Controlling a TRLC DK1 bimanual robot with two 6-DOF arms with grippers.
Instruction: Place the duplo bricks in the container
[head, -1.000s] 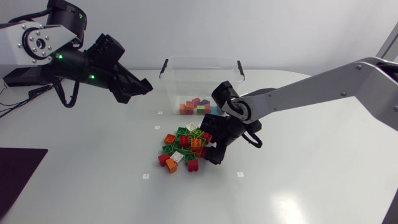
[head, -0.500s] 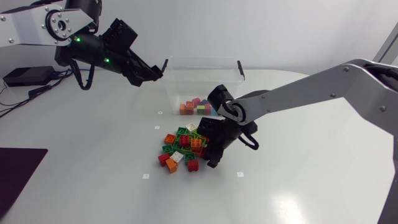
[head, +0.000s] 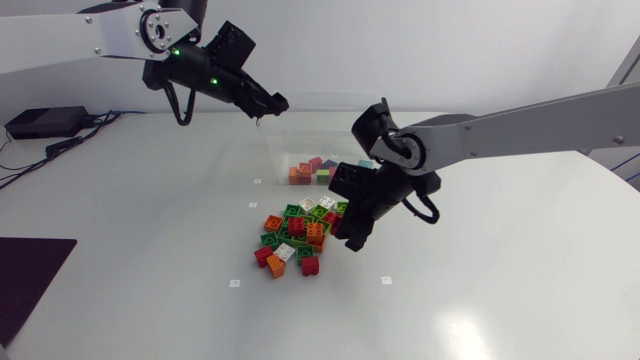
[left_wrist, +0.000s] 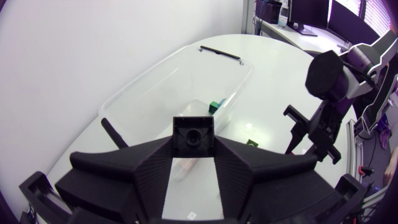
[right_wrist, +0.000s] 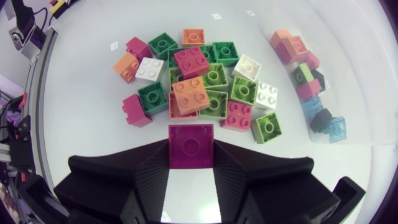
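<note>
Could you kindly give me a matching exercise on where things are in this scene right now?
1. left gripper
2. right gripper
3. clear plastic container
4. loose pile of coloured bricks

A. fingers hold a magenta square brick
B. lies on the white table
C. fingers hold a black square brick
D. has a few bricks inside

Pairs: 1-C, 2-A, 3-D, 4-B.

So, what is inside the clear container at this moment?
A small heap of bricks lies on the floor of the container: red, orange, green and blue. The right arm covers its right end, so anything there is hidden.
</note>
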